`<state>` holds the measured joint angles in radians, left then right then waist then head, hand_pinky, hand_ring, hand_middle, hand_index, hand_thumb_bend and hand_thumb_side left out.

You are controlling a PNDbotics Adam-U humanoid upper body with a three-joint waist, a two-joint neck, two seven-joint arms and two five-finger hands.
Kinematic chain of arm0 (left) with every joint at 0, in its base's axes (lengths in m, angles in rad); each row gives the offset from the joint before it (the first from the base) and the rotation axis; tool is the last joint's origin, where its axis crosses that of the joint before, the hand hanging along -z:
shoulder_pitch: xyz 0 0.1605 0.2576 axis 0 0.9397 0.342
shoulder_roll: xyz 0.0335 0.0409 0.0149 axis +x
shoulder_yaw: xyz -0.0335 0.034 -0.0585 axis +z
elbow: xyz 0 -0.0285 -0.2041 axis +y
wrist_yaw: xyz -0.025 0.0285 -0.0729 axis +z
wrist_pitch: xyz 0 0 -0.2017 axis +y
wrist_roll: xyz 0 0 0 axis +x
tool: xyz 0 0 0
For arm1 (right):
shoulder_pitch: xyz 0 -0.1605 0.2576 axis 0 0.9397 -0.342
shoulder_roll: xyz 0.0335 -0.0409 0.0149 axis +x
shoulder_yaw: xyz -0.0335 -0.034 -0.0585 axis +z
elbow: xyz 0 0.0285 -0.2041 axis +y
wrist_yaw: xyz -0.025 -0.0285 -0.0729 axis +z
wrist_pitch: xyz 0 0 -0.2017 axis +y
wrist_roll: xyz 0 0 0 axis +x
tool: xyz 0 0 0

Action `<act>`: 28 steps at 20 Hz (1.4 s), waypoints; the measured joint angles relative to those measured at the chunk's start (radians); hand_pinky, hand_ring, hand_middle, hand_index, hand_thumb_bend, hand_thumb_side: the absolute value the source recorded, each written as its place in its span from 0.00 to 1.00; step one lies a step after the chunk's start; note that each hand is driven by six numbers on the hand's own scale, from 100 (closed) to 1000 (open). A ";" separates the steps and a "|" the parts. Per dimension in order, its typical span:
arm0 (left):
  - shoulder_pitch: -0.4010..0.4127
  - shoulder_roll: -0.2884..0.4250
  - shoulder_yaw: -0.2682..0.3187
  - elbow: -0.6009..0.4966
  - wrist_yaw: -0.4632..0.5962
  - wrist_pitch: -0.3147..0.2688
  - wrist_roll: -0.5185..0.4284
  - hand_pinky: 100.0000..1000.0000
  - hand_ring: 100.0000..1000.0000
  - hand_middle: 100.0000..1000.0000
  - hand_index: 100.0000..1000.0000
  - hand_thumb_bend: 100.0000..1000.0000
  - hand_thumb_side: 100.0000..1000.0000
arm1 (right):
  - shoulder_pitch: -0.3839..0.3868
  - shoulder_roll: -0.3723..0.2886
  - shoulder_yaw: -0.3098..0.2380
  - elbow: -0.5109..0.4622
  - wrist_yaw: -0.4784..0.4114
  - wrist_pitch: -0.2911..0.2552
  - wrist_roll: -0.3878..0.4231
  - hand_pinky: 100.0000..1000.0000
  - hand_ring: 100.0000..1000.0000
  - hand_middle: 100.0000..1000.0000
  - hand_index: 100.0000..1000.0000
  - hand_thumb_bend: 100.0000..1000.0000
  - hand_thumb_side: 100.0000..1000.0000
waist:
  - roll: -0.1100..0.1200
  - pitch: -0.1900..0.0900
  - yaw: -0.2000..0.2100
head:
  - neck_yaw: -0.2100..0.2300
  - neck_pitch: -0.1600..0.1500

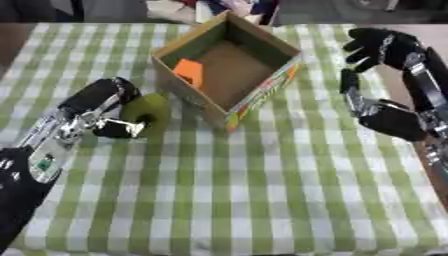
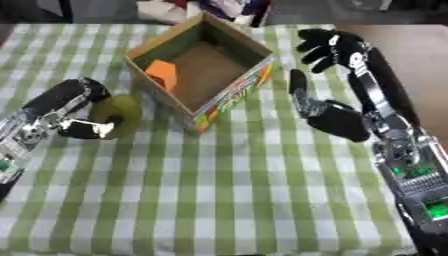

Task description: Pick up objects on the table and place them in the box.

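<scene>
An open cardboard box [image 1: 289, 56] stands on the far middle of the table, with an orange object [image 1: 189, 71] lying inside against its left wall. Just left of the box a green round object [image 1: 150, 111] rests on the cloth. My left hand [image 1: 98, 107] comes in from the lower left with its fingers and thumb curled round that green object. My right hand [image 2: 337, 80] hovers to the right of the box, fingers spread and holding nothing.
A green and white checked cloth [image 1: 262, 190] covers the table. Its near half lies bare. Dark shapes and clothing show along the far edge behind the box.
</scene>
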<state>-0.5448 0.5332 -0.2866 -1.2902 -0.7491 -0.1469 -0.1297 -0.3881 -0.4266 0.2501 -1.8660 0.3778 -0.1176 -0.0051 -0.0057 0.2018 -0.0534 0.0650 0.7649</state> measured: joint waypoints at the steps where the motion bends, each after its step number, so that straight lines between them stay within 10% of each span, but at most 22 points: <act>1: 0.000 0.000 0.001 -0.003 0.000 0.001 0.009 0.55 0.40 0.31 0.43 0.00 0.10 | 0.000 0.000 0.000 0.000 0.000 0.000 0.000 0.54 0.63 0.66 0.84 0.00 0.31 | 0.000 0.000 0.000 | 0.000 0.000; 16: -0.177 0.035 0.048 -0.267 0.149 0.061 0.039 0.56 0.41 0.32 0.45 0.00 0.12 | 0.001 0.000 0.004 0.005 0.000 0.000 0.001 0.54 0.63 0.65 0.84 0.00 0.31 | 0.001 -0.008 0.004 | 0.003 0.000; 28: -0.426 -0.190 0.025 -0.011 0.012 0.077 -0.037 0.58 0.45 0.38 0.50 0.06 0.17 | 0.000 0.011 0.023 0.005 -0.009 -0.003 0.019 0.54 0.63 0.65 0.84 0.00 0.31 | -0.002 -0.011 -0.020 | 0.038 0.000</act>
<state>-0.9708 0.3431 -0.2615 -1.3011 -0.7368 -0.0695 -0.1670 -0.3885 -0.4156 0.2730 -1.8606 0.3684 -0.1207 0.0138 -0.0079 0.1903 -0.0730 0.1034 0.7649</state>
